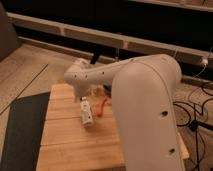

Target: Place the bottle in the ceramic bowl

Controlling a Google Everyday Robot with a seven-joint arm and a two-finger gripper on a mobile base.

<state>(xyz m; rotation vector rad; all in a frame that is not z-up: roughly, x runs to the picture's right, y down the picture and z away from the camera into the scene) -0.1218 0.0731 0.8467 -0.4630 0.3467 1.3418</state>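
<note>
Wooden worktop [65,145] lies under the cream-white bottle [87,114], tilted, its top right at the gripper [84,98] beneath the white arm; you cannot tell whether the jaws pinch it; a red-orange item [102,106] sits just beside.

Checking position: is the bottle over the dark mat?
No, the bottle is just below the gripper over the wooden table, clear of the dark mat.
</note>
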